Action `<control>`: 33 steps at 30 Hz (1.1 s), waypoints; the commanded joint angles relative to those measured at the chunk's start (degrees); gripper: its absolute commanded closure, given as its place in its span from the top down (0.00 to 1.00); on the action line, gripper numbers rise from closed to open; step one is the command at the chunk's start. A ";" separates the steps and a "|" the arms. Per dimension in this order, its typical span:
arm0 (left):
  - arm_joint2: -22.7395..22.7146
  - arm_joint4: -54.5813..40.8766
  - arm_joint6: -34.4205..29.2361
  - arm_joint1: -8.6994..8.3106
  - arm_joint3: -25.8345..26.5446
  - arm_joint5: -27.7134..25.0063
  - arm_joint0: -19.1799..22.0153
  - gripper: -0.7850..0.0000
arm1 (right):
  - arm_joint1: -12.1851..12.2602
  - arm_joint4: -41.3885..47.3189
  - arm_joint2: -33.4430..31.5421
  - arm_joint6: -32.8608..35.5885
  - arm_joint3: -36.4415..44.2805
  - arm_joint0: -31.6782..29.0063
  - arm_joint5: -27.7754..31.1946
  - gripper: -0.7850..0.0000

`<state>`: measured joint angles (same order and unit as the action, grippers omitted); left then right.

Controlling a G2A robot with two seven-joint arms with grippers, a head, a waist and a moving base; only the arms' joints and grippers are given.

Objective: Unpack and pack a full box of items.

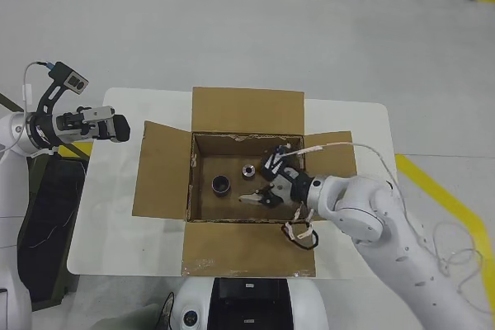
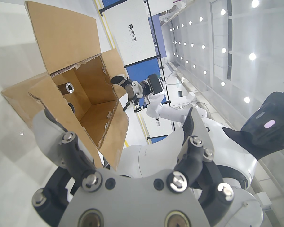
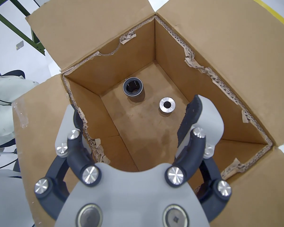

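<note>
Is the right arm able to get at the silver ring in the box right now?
Probably yes: the right gripper hangs open over the open box, and the silver ring stands on its floor, apart from the dark cylinder.

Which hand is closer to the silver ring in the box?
Right. The right hand is over the open cardboard box, close to the silver ring; the left hand is outside, beyond a side flap.
</note>
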<state>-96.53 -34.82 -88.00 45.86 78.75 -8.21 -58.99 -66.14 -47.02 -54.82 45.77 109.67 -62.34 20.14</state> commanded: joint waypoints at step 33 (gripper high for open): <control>0.00 0.00 0.00 0.00 0.00 0.00 0.00 1.00 | -6.83 -3.46 16.26 1.75 -26.12 18.27 -1.10 0.91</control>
<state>-96.53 -34.82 -88.00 45.86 78.75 -8.21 -58.99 -72.81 -50.32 -38.85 47.31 84.10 -44.30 19.06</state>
